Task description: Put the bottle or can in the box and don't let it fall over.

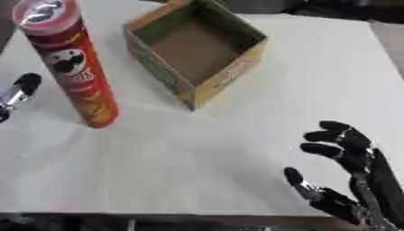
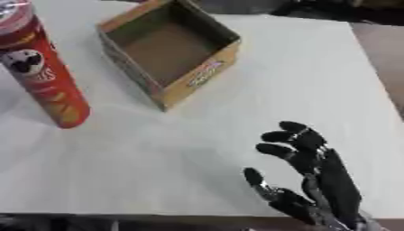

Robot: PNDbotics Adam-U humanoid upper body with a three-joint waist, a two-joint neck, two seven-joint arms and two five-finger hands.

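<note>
A tall red crisp can (image 1: 75,63) with a silver foil top stands upright on the white table (image 1: 197,158), left of an open cardboard box (image 1: 197,49). The box is empty, its brown floor showing. Only fingertips of my left hand (image 1: 20,90) show at the left edge, a short way left of the can and not touching it. My right hand (image 2: 312,171) hovers at the lower right near the table's front edge, fingers relaxed and spread upward, holding nothing.
The table's front edge (image 1: 158,213) runs along the bottom of the view. Dark shapes lie beyond the far edge at the top right.
</note>
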